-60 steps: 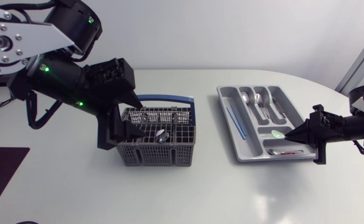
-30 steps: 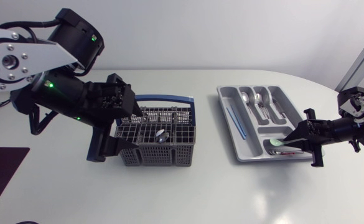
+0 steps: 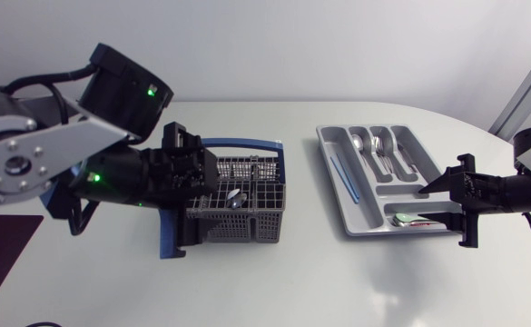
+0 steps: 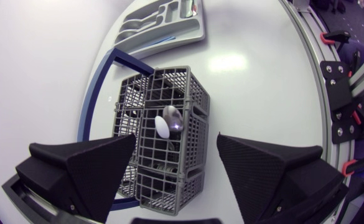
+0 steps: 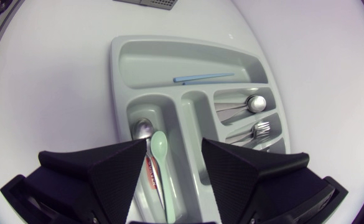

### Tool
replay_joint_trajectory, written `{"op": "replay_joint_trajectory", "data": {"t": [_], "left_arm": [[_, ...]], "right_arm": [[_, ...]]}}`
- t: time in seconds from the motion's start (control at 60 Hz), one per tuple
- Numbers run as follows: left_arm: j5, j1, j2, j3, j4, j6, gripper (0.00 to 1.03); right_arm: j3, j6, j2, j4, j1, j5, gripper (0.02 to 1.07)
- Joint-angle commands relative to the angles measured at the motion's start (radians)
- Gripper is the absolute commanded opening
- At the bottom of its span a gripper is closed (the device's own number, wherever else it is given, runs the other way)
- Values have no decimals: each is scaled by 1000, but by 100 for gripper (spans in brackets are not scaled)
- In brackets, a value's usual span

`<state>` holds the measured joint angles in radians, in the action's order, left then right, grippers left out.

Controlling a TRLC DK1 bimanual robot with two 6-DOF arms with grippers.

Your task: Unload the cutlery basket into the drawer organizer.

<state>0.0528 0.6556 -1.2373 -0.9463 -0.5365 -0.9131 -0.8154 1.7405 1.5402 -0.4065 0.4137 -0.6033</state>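
A: Step in hand, by the look of it: fetching the spoon out of the cutlery basket. Left gripper spread wide and empty, poised above the basket, fingers flanking it.

B: Worth centring over the upright bowl first, then dropping straight down into that middle cell of the basket. Better to narrow the fingers beforehand; at this spread, likely to catch the basket's rim. Then a pinch across the bowl or neck and a vertical lift until clear of the grid. Otherwise a risk of dragging the light basket along.

A: And the right gripper?

B: Released too, with nothing between the fingers. Well apart from the basket, over the drawer organizer. Mint spoon lying flat below it.

A: Anything visible in one view but hidden in another?

B: From the left wrist: the spoon's exact cell, plus dark shapes lower in the basket, too dim to name. From the head: part of the basket covered by the left arm, yet the gap from basket to organizer plain. Only from the right wrist: the blue stick and the sorted silverware up close.
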Motion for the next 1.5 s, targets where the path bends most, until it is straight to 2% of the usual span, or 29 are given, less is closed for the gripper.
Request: {"op": "replay_joint_trajectory", "data": {"t": [0.0,0.1,0.217,0.267,0.367,0.467,0.533,0.6,0.717,0.8,1.083,1.233,1.483], "left_arm": [[-37,33,45,84,63,112,85],[-94,58,71,155,161,180,82],[-114,55,73,204,248,237,75],[-133,56,75,236,319,252,72],[-136,50,75,270,394,270,72],[-136,45,73,297,474,278,64],[-136,45,70,316,510,286,63],[-136,47,70,330,549,293,55],[-136,53,52,334,560,313,55],[-136,53,35,343,590,329,47],[-177,79,2,354,610,379,48],[-189,82,-8,356,612,402,59],[-228,84,-44,357,661,413,59]], "right_arm": [[55,-41,-43,9,10,-30,75],[94,-82,-89,23,16,-67,75],[139,-145,-158,32,11,-99,78],[157,-170,-198,32,10,-115,78],[182,-243,-259,40,-9,-121,78],[214,-295,-338,40,-16,-142,78],[234,-326,-385,38,-24,-148,78],[263,-332,-437,38,-32,-151,78],[285,-361,-491,40,-47,-151,80],[285,-381,-503,38,-55,-151,81],[305,-418,-517,46,-99,-148,81],[305,-437,-520,54,-122,-144,81],[315,-446,-528,61,-127,-142,81]]}}
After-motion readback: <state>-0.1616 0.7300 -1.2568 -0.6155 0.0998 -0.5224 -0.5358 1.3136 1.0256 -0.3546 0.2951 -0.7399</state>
